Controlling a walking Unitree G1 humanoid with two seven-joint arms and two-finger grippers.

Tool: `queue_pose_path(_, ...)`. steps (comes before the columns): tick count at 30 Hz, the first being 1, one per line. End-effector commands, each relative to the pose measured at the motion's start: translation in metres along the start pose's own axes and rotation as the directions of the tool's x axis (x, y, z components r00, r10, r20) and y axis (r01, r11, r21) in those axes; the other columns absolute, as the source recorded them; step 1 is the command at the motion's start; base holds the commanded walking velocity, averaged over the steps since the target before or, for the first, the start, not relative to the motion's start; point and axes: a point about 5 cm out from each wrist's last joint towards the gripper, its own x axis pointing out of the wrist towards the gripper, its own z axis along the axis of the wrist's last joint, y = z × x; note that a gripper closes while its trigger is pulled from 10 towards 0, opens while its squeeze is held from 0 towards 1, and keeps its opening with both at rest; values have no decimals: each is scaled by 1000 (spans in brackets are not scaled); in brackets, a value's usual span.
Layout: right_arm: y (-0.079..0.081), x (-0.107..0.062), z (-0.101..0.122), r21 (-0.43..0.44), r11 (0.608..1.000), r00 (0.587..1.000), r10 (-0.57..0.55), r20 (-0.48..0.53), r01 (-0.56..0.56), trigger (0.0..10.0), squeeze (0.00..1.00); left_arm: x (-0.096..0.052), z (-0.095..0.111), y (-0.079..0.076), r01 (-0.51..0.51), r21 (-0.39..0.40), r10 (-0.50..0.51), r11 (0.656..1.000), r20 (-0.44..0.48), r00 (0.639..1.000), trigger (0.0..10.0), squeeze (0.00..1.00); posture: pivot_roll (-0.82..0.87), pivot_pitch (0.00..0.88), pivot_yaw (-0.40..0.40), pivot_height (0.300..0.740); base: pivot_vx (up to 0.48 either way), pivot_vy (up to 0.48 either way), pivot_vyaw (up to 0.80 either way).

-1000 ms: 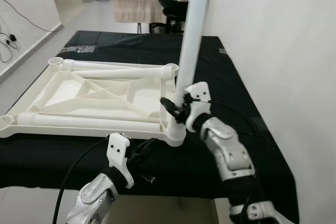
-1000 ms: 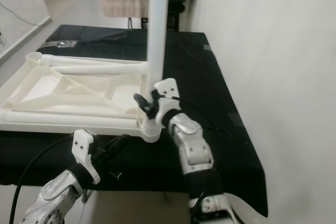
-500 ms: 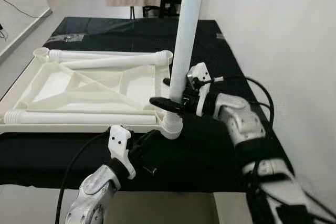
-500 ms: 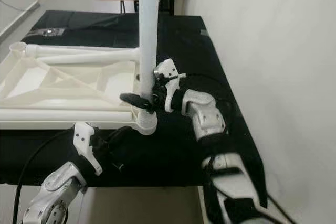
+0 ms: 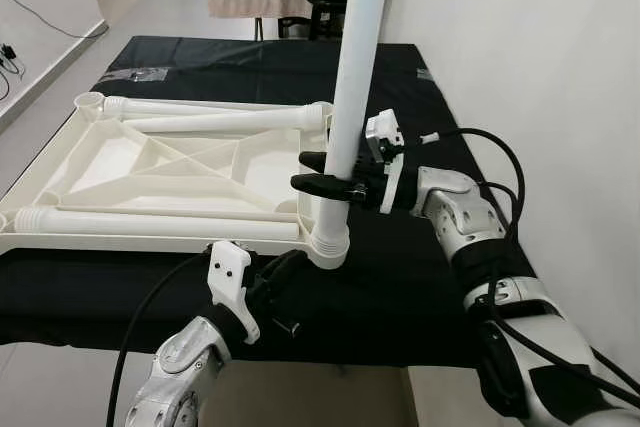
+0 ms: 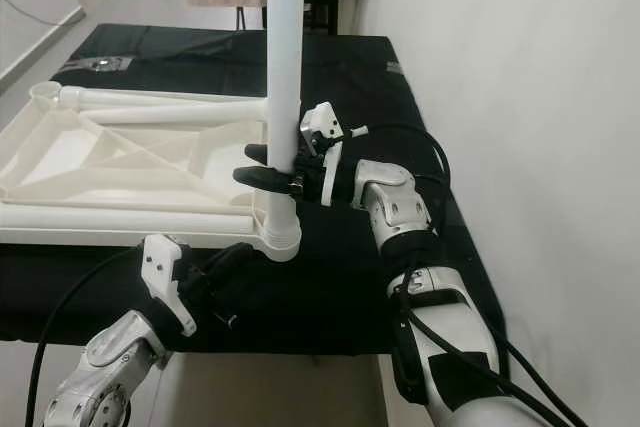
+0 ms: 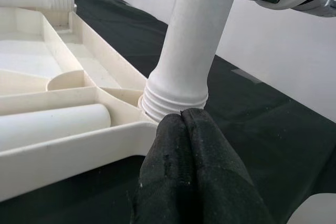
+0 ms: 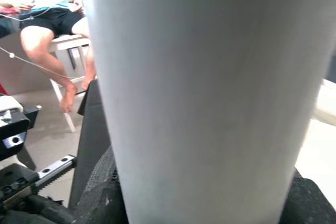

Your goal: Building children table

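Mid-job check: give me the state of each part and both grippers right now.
Tabletop: upside down on the black table.
Upright leg: standing in the near corner socket.
Three loose legs: lying on the tabletop.
Right gripper: fingers around the upright leg.
Left gripper: shut, tips at the socket.

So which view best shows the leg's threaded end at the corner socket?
Left wrist view: the threaded end of the upright leg shows close up at the tabletop's corner socket. The eye views show it small and far off; the right wrist view gives bare shaft.
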Motion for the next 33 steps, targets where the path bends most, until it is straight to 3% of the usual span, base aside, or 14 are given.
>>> queue_pose_path(1,-4,-5,-6,28,984,984,-176,17,176,0,0,-2,-2,-3,1,-13,-1,1000,-4,1000,10000,0,83,58,-76,740,0,0,0)
queue_pose_path(3,-2,-5,-17,37,941,942,-336,-19,336,0,0,-3,-1,-2,1,-13,-1,1000,-3,1000,10000,0,75,65,-78,740,0,0,0)
queue_pose_path(5,8,-16,-50,18,628,626,-773,-106,778,0,0,-5,0,-1,0,-15,0,1000,-2,1000,10000,0,64,72,-75,740,0,0,0)
queue_pose_path(8,31,-9,-63,75,587,592,-797,-120,806,0,0,-5,1,-1,0,-17,0,1000,-1,1000,10000,0,61,82,-68,740,0,0,0)
queue_pose_path(10,48,7,-66,84,635,641,-759,-117,768,0,0,-4,1,0,1,-18,-1,1000,-2,1000,10000,0,50,68,-65,740,0,0,0)
queue_pose_path(11,59,29,-63,73,733,737,-670,-91,676,0,0,-3,0,1,3,-22,-3,1000,-2,1000,10000,0,71,66,-82,740,0,0,0)
queue_pose_path(15,48,34,-56,46,727,728,-681,-77,685,0,0,-3,0,2,-5,-19,5,1000,2,1000,10000,0,70,64,-79,740,0,0,0)
queue_pose_path(16,44,33,-56,31,716,716,-693,-87,697,10000,0,-3,0,2,-14,-17,15,1000,5,1000,10000,0,76,63,-80,740,0,0,0)
queue_pose_path(19,43,32,-54,39,745,745,-661,-96,666,10000,0,-3,0,2,-25,-15,25,1000,8,1000,10000,0,84,58,-83,740,0,0,0)
queue_pose_path(20,41,32,-53,56,780,781,-616,-106,623,10000,1000,-3,0,2,-24,-15,24,1000,7,1000,10000,0,84,58,-83,740,0,0,0)
queue_pose_path(27,27,22,-34,90,865,869,-493,-36,494,10000,1000,-2,-1,1,-15,-20,16,1000,1,1000,10000,0,84,48,-85,740,0,0,0)
queue_pose_path(28,18,16,-26,81,890,893,-451,0,449,10000,212,-1,-2,1,-15,-20,15,1000,1,1000,10000,0,87,46,-86,740,0,0,0)
queue_pose_path(30,9,10,-19,70,915,916,-401,25,398,10000,0,-1,-2,0,-15,-19,15,1000,0,1000,10000,0,92,42,-89,740,0,0,0)
queue_pose_path(33,1,6,-11,43,937,937,-348,39,346,10000,0,-1,-2,0,-15,-13,15,1000,-2,1000,10000,0,97,39,-92,740,0,0,0)
